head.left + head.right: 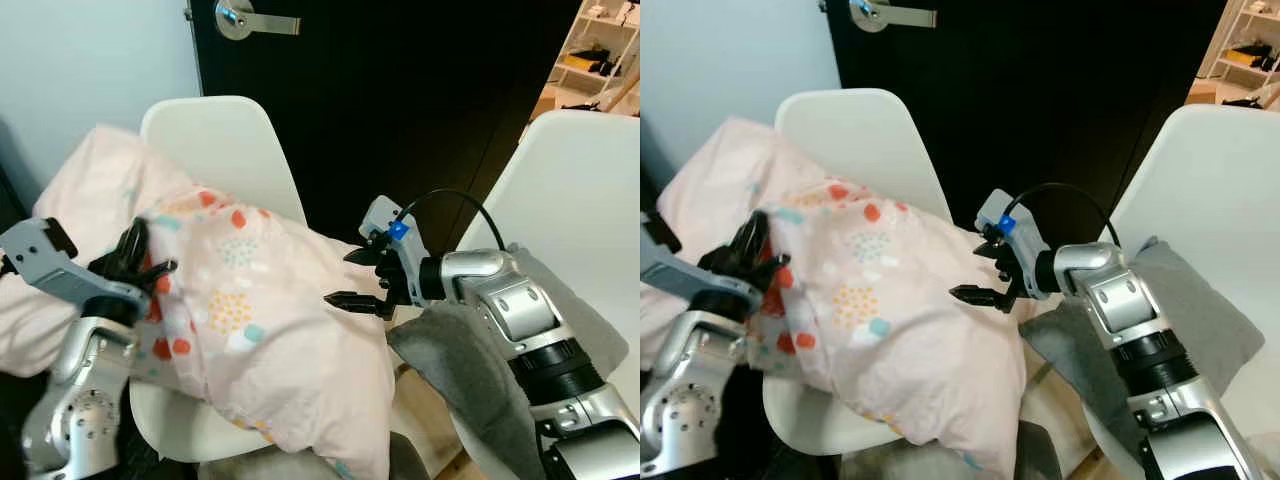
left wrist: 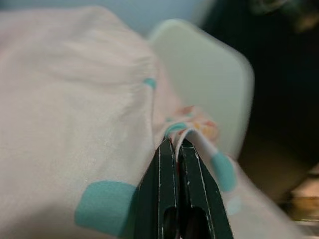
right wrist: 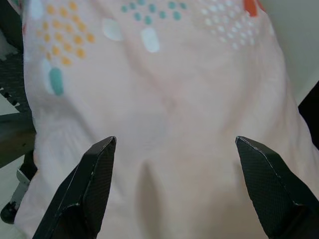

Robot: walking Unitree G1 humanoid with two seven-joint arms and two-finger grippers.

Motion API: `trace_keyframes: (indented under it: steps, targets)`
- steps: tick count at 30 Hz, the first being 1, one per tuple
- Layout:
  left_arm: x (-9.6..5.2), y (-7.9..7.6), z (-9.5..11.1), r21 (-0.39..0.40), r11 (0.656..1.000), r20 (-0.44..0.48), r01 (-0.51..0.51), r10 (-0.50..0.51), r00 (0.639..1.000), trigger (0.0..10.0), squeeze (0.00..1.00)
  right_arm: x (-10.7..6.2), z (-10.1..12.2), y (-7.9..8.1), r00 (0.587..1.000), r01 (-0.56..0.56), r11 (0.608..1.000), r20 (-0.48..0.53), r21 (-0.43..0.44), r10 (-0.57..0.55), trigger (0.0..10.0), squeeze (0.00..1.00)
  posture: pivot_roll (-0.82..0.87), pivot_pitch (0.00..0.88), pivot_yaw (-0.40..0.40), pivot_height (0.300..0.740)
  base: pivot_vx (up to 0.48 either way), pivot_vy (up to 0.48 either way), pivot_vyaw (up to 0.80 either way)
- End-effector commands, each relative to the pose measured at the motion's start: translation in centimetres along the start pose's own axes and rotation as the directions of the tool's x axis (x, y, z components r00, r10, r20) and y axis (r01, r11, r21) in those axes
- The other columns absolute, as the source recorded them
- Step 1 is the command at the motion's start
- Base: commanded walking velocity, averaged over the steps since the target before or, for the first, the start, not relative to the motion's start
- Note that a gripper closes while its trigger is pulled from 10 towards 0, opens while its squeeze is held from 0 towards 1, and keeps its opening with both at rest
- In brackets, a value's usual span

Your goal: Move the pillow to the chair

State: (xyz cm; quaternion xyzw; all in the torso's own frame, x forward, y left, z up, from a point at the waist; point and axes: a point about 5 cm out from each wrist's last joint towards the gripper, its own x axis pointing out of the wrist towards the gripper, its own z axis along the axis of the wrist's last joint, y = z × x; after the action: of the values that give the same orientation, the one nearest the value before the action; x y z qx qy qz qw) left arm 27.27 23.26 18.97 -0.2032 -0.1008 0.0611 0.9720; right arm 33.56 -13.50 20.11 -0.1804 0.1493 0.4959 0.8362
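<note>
The pillow (image 1: 250,320) lies across the seat of the white chair (image 1: 225,150), its far end leaning on the chair's back and its near end hanging over the seat's front edge. The left gripper (image 2: 177,149) is clamped tight on a fold of fabric near the pillow's middle. The right gripper (image 1: 362,280) hangs wide apart at the pillow's right side, empty, beside the grey cushion (image 1: 470,370).
</note>
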Motion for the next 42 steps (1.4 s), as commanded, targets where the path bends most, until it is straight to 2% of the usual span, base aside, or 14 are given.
trace_keyframes:
  steps: [1, 2, 3, 10, 12, 17, 18, 19, 21, 22, 25, 26, 38, 42]
  targets:
    - [0.2, -0.2, -0.5, 0.038, 0.999, -0.018, 0.007, -0.007, 1.0, 10.0, 0.0, 0.0, 0.4, -0.3, 1.0, 0.012, 1.0, 0.01, -0.01, -0.012, 10.0, 0.0, -0.02, 0.0, -0.081, 0.474, 0.0, 0.0, 0.0]
    - [0.4, -0.4, -1.1, 0.106, 0.994, -0.048, 0.036, -0.031, 0.998, 10.0, 0.16, 0.0, 0.5, -0.3, 1.0, 0.018, 1.0, 0.012, -0.008, -0.018, 10.0, 0.0, -0.02, 0.0, -0.081, 0.474, 0.0, 0.0, 0.0]
    - [0.7, -0.5, -1.7, 0.211, 0.976, -0.09, 0.061, -0.042, 0.995, 10.0, 1.0, 0.0, 0.5, -0.4, 1.0, 0.024, 1.0, 0.013, -0.007, -0.024, 10.0, 0.0, -0.03, 0.0, -0.082, 0.474, 0.0, 0.0, 0.0]
    - [1.0, 0.2, -2.2, 0.494, 0.869, -0.114, 0.026, 0.035, 0.993, 10.0, 1.0, -0.2, 0.5, -0.6, 0.999, 0.043, 0.999, 0.014, 0.0, -0.043, 10.0, 0.0, -0.04, 0.001, -0.078, 0.474, 0.0, 0.0, 0.0]
    - [1.2, 0.8, -0.9, 0.71, 0.703, -0.059, -0.042, 0.118, 0.991, 10.0, 1.0, -0.3, 0.4, -0.8, 0.998, 0.061, 0.998, 0.027, 0.023, -0.061, 10.0, 0.0, -0.03, 0.0, -0.078, 0.474, 0.0, 0.0, 0.0]
    - [1.3, 0.8, -0.4, 0.754, 0.655, -0.039, -0.05, 0.121, 0.992, 10.0, 1.0, -0.3, 0.3, -1.0, 0.997, 0.075, 0.997, 0.03, 0.035, -0.076, 10.0, 0.0, -0.03, 0.0, -0.078, 0.474, 0.0, 0.0, 0.0]
    - [1.4, 0.3, 0.5, 0.832, 0.553, -0.001, -0.05, 0.091, 0.996, 10.0, 1.0, -0.2, 0.2, -1.6, 0.99, 0.133, 0.989, 0.033, 0.061, -0.135, 10.0, 0.0, -0.03, 0.0, -0.081, 0.474, 0.0, 0.0, 0.0]
    - [1.4, 0.3, 0.5, 0.832, 0.553, -0.001, -0.05, 0.091, 0.996, 10.0, 1.0, -0.2, 0.2, -1.6, 0.99, 0.133, 0.989, 0.033, 0.061, -0.135, 10.0, 0.0, -0.03, 0.0, -0.081, 0.474, 0.0, 0.0, 0.0]
    - [1.4, -1.4, 2.5, 0.947, 0.315, 0.063, -0.059, -0.004, 0.998, 10.0, 1.0, -0.3, 0.0, -2.9, 0.97, 0.223, 0.964, 0.069, 0.142, -0.235, 10.0, 0.0, -0.02, 0.0, -0.084, 0.474, 0.0, 0.0, 0.0]
    - [1.3, -2.1, 3.1, 0.96, 0.272, 0.082, -0.071, -0.031, 0.996, 10.0, 1.0, -0.4, 0.1, -3.2, 0.96, 0.24, 0.954, 0.105, 0.179, -0.261, 10.0, 0.0, -0.02, 0.0, -0.085, 0.474, 0.0, 0.0, 0.0]
    - [0.9, -3.2, 3.4, 0.937, 0.344, 0.082, -0.063, -0.041, 0.996, 10.0, 0.89, -0.4, 0.4, -3.5, 0.938, 0.252, 0.937, 0.179, 0.241, -0.298, 10.0, 0.0, -0.03, 0.0, -0.084, 0.474, 0.0, 0.0, 0.0]
    - [0.7, -3.6, 3.4, 0.923, 0.38, 0.08, -0.059, -0.04, 0.996, 10.0, 0.0, -0.4, 0.4, -3.4, 0.929, 0.245, 0.93, 0.208, 0.275, -0.307, 10.0, 0.0, -0.03, 0.0, -0.084, 0.474, 0.0, 0.0, 0.0]
    - [-0.9, -5.7, 1.4, 0.685, 0.728, 0.05, 0.01, -0.061, 0.997, 10.0, 0.0, 0.4, 0.2, -0.1, 0.855, 0.152, 0.903, 0.405, 0.401, -0.324, 10.0, 0.0, -0.03, 0.0, -0.086, 0.513, -0.097, 0.0, 0.0]
    - [-3.5, -7.6, -2.7, 0.464, 0.87, -0.09, 0.167, -0.141, 0.986, 10.0, 0.0, 1.3, -1.7, 2.8, 0.814, 0.183, 0.863, 0.42, 0.47, -0.402, 10.0, 0.0, -0.04, 0.0, -0.078, 0.528, -0.24, 0.0, 0.0]
